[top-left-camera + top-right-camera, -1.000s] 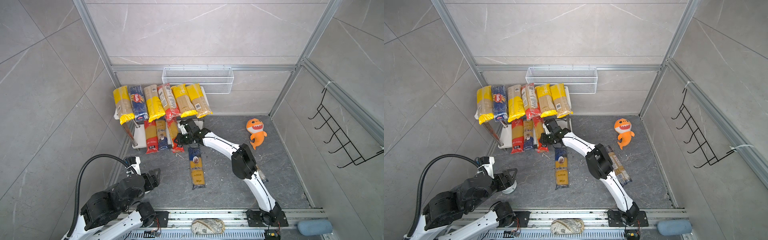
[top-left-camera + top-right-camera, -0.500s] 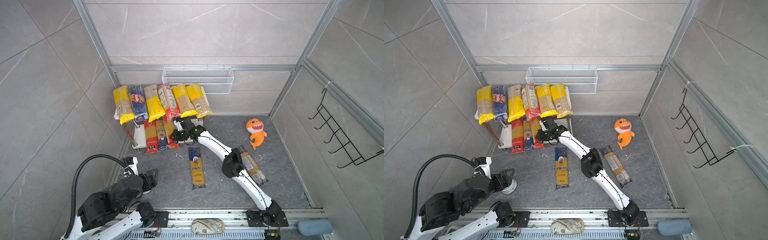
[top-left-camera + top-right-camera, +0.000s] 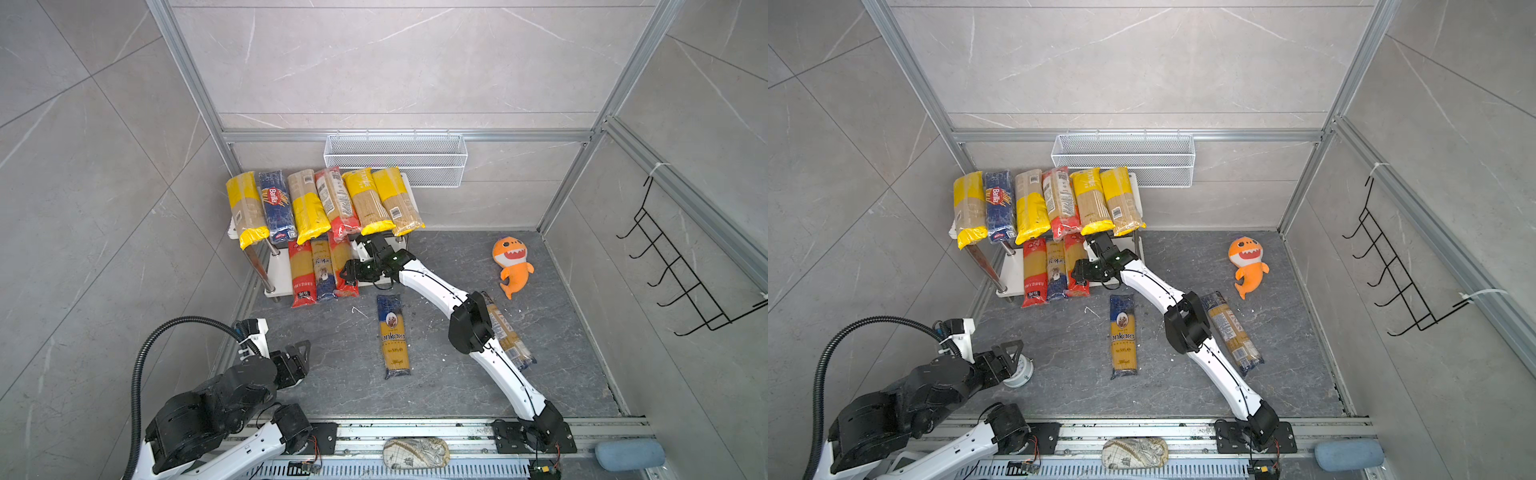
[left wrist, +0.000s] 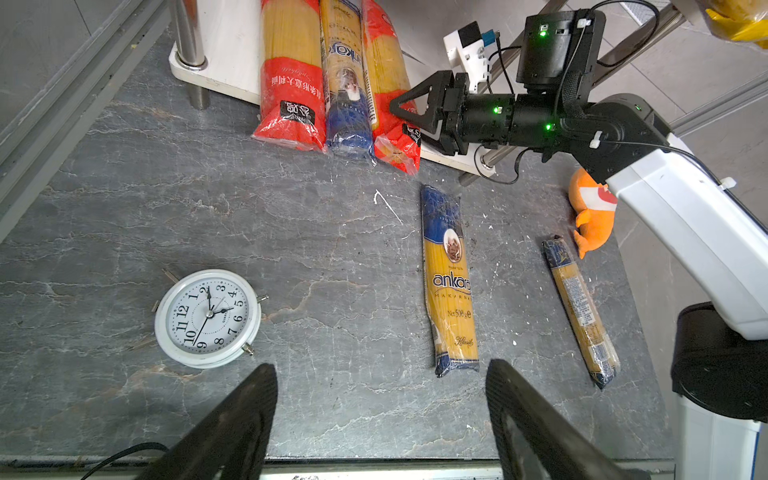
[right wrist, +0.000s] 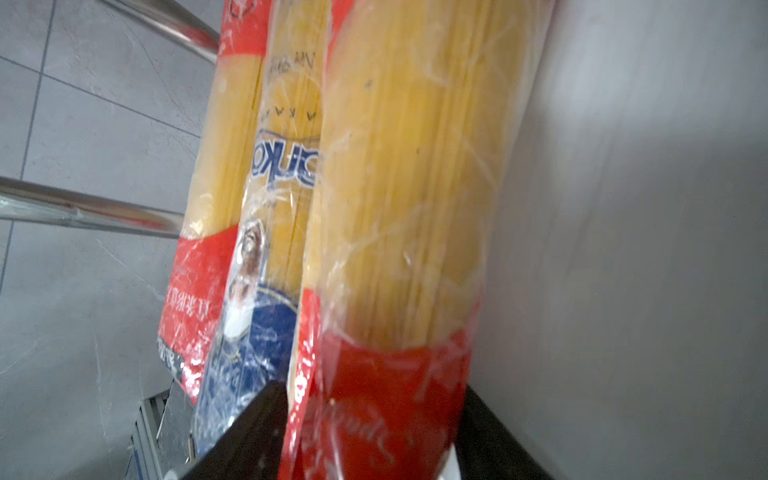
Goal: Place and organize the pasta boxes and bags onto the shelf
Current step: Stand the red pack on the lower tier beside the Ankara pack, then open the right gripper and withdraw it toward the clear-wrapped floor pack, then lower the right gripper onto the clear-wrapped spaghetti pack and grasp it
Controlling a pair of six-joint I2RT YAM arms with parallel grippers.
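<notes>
Shelf (image 3: 233, 227) top full; lower board (image 3: 278, 273) room right of red pack (image 3: 340, 254), right gripper (image 3: 347, 273) occupying it

A robot test cell dressed as a pantry corner is shown. The space is boxed in by aluminium profile posts (image 3: 195, 83) and grey tile panels (image 3: 374, 62), and two robot arms (image 3: 432, 286) are mounted on a slotted rail (image 3: 374, 428) along the open side. Household fittings are set about: a wire basket (image 3: 395, 160), a hook rack (image 3: 685, 266), and a shelf (image 3: 278, 278) stocked with pasta packs (image 3: 307, 203).
</notes>
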